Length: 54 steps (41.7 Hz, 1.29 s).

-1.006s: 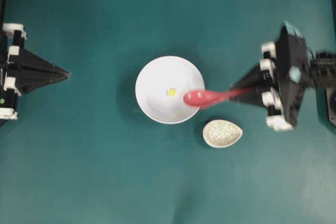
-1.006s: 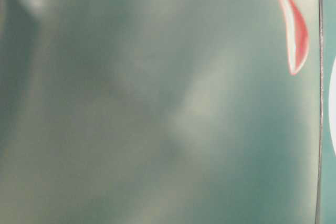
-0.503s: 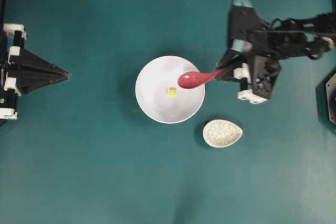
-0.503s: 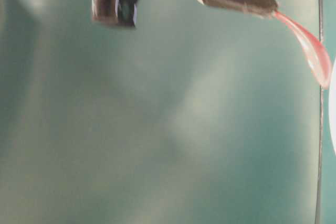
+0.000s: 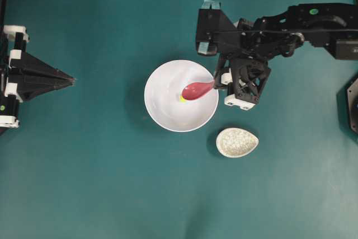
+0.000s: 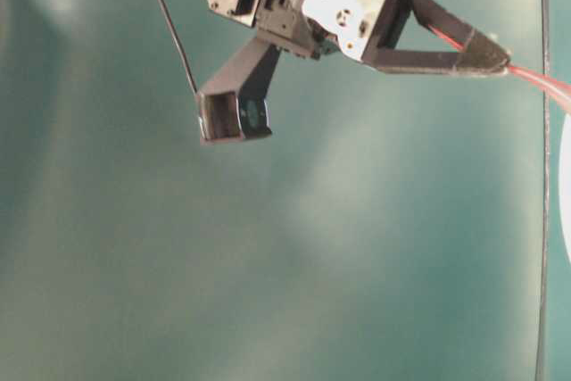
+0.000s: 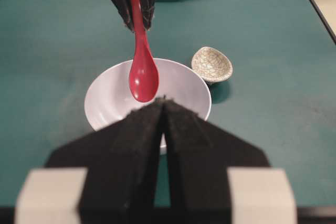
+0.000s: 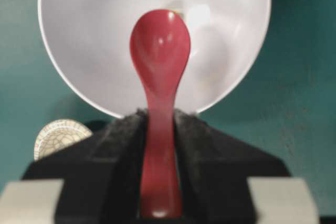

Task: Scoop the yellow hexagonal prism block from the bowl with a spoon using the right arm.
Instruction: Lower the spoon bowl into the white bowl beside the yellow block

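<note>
The white bowl (image 5: 159,76) stands mid-table. The pink-red spoon (image 5: 196,89) reaches into it from the right, scoop tilted down over the bowl's middle. The yellow hexagonal prism block (image 5: 181,99) shows only as a sliver at the scoop's left tip; in the right wrist view the block (image 8: 176,9) peeks past the spoon (image 8: 160,45). My right gripper (image 5: 216,80) hangs at the bowl's right rim, shut on the spoon's handle (image 8: 159,145). My left gripper (image 5: 71,80) rests far left, shut and empty, pointing at the bowl (image 7: 94,103).
A speckled beige egg-shaped spoon rest (image 5: 237,142) sits just below and right of the bowl. The right arm (image 5: 291,23) stretches in from the right edge. The teal mat covers the table all around.
The right arm has swung left and forward, carrying the spoon from the bowl's right rim to over its middle, and the scoop now covers most of the block. The left arm has not moved.
</note>
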Motion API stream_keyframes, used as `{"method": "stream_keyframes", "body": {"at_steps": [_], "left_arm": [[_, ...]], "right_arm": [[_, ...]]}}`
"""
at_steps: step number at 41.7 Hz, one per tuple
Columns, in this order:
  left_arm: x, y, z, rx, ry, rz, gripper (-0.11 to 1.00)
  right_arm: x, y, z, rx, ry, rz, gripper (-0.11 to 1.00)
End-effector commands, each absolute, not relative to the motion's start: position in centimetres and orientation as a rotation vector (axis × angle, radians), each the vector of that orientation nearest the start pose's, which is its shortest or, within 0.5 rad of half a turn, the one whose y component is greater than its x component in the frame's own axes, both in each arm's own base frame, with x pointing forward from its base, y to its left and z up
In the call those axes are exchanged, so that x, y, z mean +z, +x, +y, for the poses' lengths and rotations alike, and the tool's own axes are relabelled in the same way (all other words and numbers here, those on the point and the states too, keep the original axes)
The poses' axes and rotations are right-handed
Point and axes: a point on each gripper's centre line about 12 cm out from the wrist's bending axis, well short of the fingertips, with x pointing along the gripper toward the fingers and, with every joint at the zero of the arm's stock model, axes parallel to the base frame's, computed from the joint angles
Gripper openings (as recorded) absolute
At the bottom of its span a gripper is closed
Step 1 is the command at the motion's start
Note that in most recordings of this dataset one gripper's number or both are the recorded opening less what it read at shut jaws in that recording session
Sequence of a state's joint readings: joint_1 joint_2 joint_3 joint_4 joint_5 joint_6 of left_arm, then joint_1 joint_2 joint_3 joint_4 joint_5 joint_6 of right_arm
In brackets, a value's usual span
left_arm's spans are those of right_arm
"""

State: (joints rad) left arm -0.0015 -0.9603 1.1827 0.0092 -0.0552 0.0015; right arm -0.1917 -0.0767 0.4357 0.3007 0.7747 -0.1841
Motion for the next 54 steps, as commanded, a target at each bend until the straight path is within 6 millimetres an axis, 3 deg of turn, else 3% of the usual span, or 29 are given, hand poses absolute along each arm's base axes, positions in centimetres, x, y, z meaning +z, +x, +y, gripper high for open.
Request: {"method": "stream_keyframes", "body": {"at_steps": [1,31,54], "left_arm": [[26.6,20.0,0.0,-0.004,0.015,0.156,0.01],[26.9,20.0,-0.1,-0.004,0.006,0.137,0.01],[26.9,20.0,0.0,-0.003,0.005,0.138,0.01]], "right_arm": [[23.2,37.0,-4.8,-0.016,0.245,1.090,0.24],[20.5,37.8,-3.7,0.002,0.236,1.174,0.24],[19.1,40.1,-3.9,-0.025,0.213,1.059,0.24]]}}
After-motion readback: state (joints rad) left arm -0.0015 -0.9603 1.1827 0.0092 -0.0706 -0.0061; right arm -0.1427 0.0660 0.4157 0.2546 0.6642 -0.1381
